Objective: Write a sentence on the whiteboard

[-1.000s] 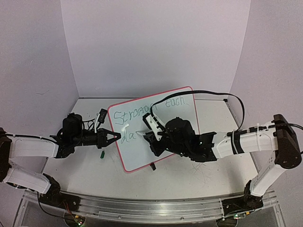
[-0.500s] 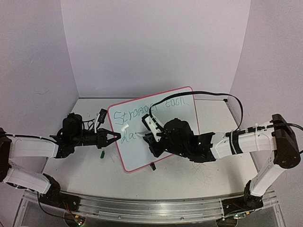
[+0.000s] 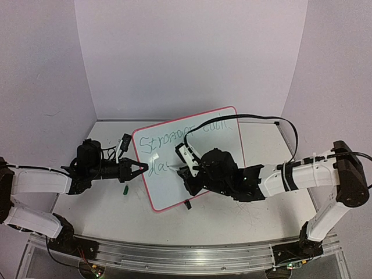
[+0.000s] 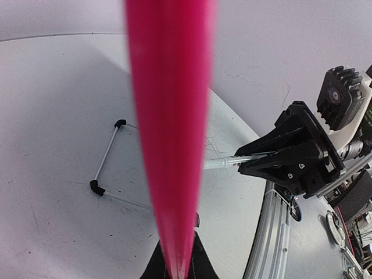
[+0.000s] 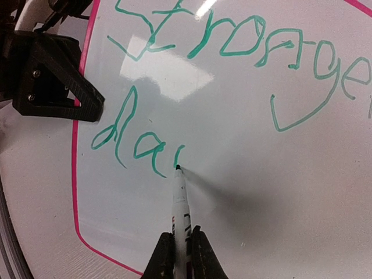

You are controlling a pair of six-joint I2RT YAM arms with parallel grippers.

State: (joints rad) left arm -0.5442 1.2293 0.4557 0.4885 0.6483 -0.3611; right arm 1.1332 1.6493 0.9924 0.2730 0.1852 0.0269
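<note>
The whiteboard (image 3: 224, 145), glossy white with a pink rim, stands tilted at the table's middle. My left gripper (image 3: 142, 168) is shut on its left rim, and that pink rim (image 4: 168, 116) runs up between the fingers (image 4: 177, 270) in the left wrist view. The green sentence (image 3: 160, 141) reads "Stronger each" on top, with "da" (image 5: 125, 139) and a short fresh stroke below. My right gripper (image 5: 182, 247) is shut on a white marker (image 5: 180, 200), whose tip touches the board (image 5: 273, 186) at that stroke's lower end. From above, the right gripper (image 3: 186, 172) hovers over the board's lower middle.
A small green cap (image 3: 124, 189) lies on the table left of the board. A black-and-white object (image 3: 125, 141) sits by the board's upper left corner. A black clip foot (image 3: 188, 204) shows at the lower edge. A wire stand (image 4: 107, 163) lies behind. A black cable (image 3: 256, 116) arcs over the board.
The right gripper has shifted slightly left and down with the marker, adding a short stroke after "da". The left gripper and the board have stayed still.
</note>
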